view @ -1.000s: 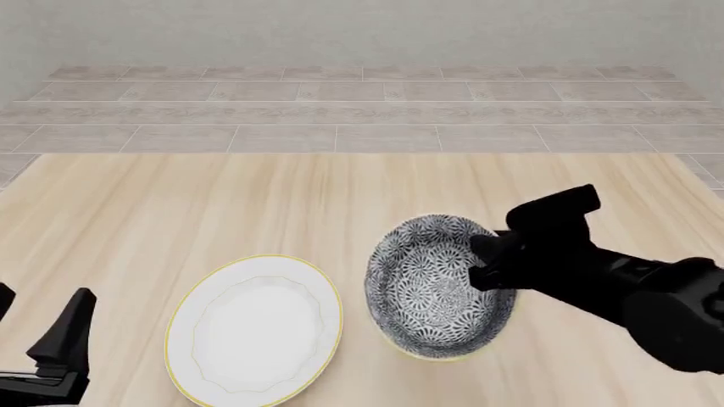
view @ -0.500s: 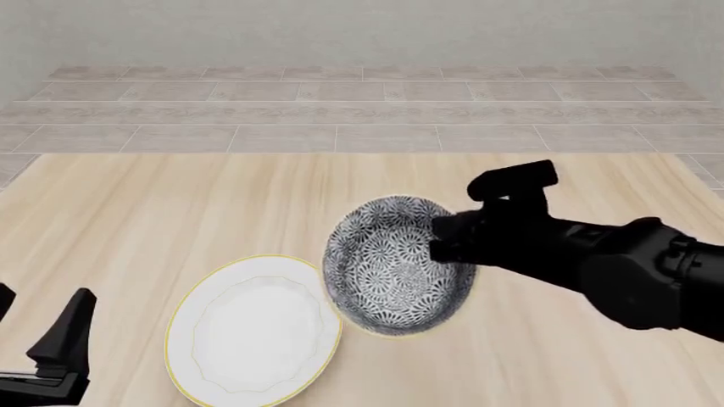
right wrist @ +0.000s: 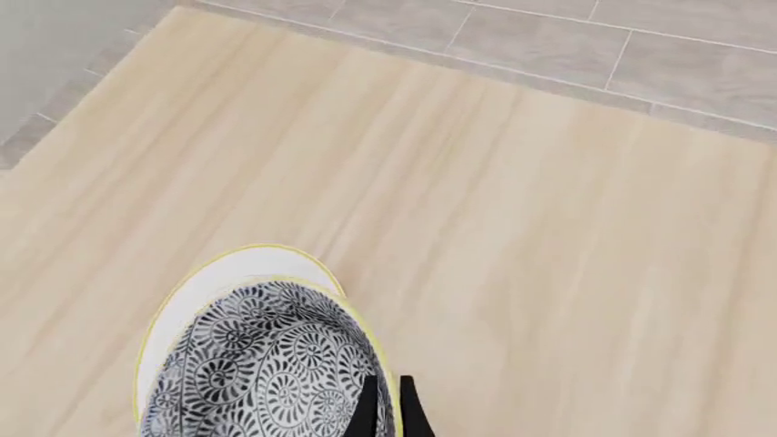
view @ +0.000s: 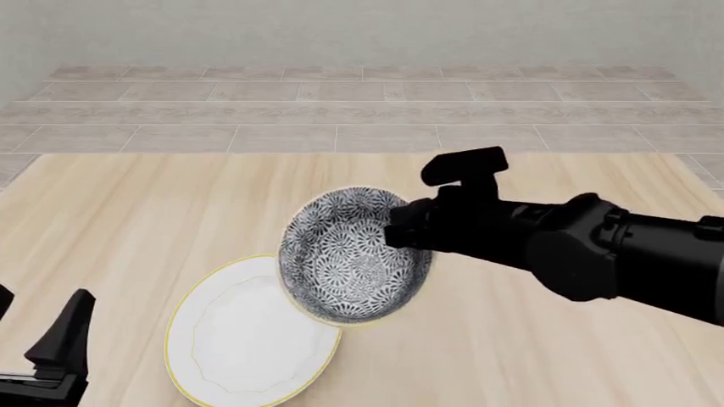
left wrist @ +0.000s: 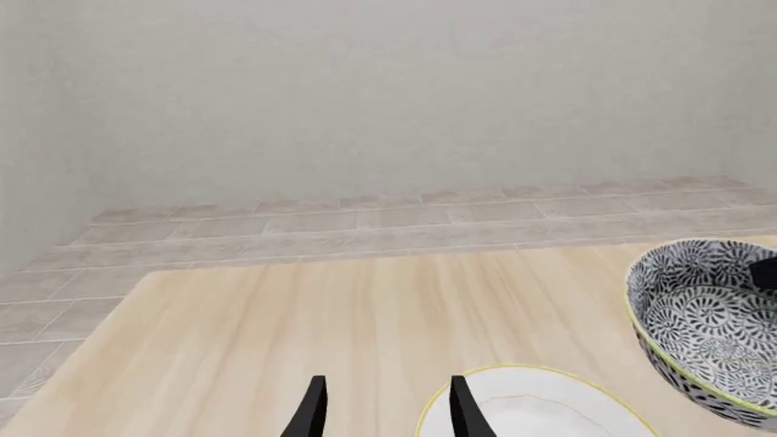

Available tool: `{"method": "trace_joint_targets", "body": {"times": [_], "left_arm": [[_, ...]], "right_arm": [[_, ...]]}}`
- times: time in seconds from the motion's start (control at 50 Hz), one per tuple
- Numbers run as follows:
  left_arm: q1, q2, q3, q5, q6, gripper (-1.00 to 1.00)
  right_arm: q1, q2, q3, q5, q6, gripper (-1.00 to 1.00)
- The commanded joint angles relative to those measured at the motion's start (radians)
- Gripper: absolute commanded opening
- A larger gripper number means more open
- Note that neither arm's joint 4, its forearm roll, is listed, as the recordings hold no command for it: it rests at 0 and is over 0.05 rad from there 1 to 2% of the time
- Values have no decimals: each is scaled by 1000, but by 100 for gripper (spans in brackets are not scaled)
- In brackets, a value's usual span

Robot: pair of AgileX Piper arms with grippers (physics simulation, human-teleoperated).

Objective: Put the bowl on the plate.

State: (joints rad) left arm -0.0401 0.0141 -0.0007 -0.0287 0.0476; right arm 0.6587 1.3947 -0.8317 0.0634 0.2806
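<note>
The bowl [view: 348, 254], patterned in dark grey and white, hangs tilted above the table, and its left side overlaps the right edge of the plate [view: 237, 339]. My right gripper [view: 398, 234] is shut on the bowl's right rim. In the right wrist view the fingers [right wrist: 368, 410] pinch the rim of the bowl [right wrist: 255, 369], with the white, gold-rimmed plate [right wrist: 225, 278] showing beneath and beyond it. At the table's near left corner my left gripper [view: 36, 331] stands open and empty. Its view shows the gripper [left wrist: 386, 410], the plate [left wrist: 534, 410] and the raised bowl [left wrist: 711, 319].
The wooden table [view: 169, 212] carries only the plate. A tiled floor [view: 362, 110] and a pale wall lie beyond its far edge. My right arm [view: 588, 254] stretches across the right half of the table.
My right gripper has carried the bowl up and to the left, from beside the plate to over the plate's right edge. The left arm has not moved.
</note>
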Motion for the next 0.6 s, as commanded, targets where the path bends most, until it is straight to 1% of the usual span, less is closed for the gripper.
{"method": "trace_joint_targets", "body": {"times": [0.02, 0.32, 0.34, 0.6], "left_arm": [[1, -3, 0, -1, -1, 100], [4, -8, 0, 0, -1, 100], [4, -8, 0, 0, -1, 100], [5, -11, 0, 0, -1, 100]], "right_arm": [[42, 44, -75, 12, 20, -100], [87, 123, -134, -4, 45, -100], [92, 133, -136, -8, 56, -100], [124, 196, -170, -32, 101, -100]]}}
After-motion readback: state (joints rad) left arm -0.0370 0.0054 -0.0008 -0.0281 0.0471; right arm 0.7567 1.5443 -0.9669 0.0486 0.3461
